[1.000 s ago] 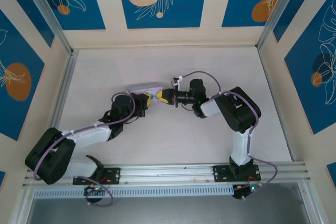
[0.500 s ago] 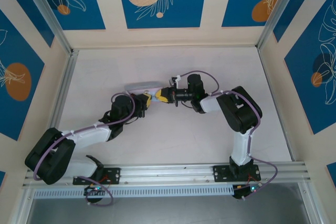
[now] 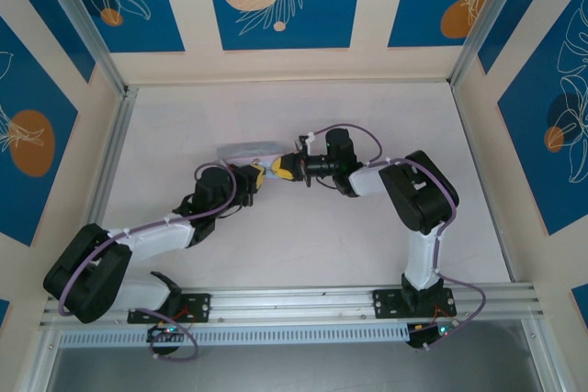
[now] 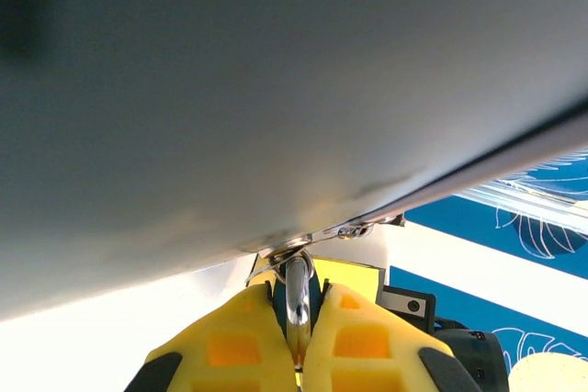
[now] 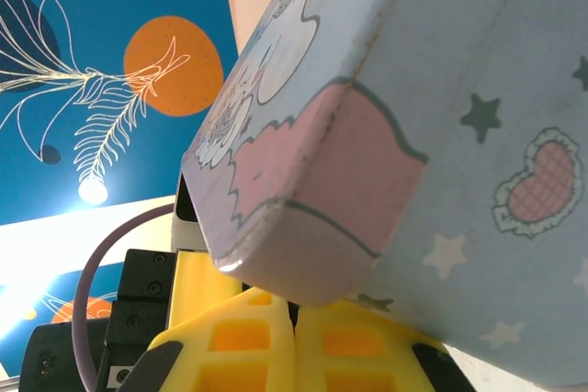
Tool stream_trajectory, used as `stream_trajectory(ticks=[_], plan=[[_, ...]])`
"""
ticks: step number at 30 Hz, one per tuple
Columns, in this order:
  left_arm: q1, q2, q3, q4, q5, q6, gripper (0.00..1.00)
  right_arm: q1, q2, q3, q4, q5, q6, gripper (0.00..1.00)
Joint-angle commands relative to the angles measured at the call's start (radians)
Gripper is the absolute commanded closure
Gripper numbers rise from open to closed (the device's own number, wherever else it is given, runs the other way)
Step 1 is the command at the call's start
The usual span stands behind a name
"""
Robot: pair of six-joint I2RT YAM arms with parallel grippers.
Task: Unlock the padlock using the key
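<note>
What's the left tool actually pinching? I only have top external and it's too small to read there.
Observer: In the left wrist view, the left tool is shut on the padlock. Its metal shackle stands up between the yellow fingers.
Operator: What does the shackle meet?
Observer: Its top reaches a small metal clasp on the edge of the tin just above it. I can't tell whether it is threaded through.
Operator: And the right tool?
Observer: In the right wrist view, the right tool has its yellow fingers pressed together just under a corner of the tin. I can't make out what, if anything, sits between them.
</note>
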State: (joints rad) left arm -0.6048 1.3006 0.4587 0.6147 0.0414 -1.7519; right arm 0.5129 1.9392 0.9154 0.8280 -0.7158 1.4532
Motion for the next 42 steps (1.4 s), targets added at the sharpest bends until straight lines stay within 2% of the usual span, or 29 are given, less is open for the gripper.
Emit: stream_trajectory(ticks=[1,4,9,13,22,32,42], plan=[[-0.049,-0.008,0.023,0.156,0.172,0.017,1.0,0.048,-0.005,0.054,-0.029,0.046,-0.063,1.0],[-0.05,-0.003,0.026,0.16,0.176,0.019,1.0,0.069,-0.016,0.078,-0.02,0.039,-0.116,1.0],[-0.05,0.002,0.024,0.166,0.179,0.017,1.0,0.096,-0.055,0.12,-0.207,0.06,-0.333,1.0],[-0.051,0.009,0.029,0.17,0.184,0.022,1.0,0.098,-0.049,0.107,-0.191,0.069,-0.379,1.0],[-0.05,0.005,0.024,0.181,0.213,0.075,1.0,0.032,0.044,0.041,0.125,-0.044,-0.278,1.0],[-0.051,0.023,0.032,0.304,0.261,0.163,1.0,0.032,0.122,0.024,0.215,-0.042,-0.2,1.0],[-0.051,0.079,0.003,0.501,0.235,0.154,1.0,0.027,0.154,-0.021,0.316,-0.024,-0.115,1.0]])
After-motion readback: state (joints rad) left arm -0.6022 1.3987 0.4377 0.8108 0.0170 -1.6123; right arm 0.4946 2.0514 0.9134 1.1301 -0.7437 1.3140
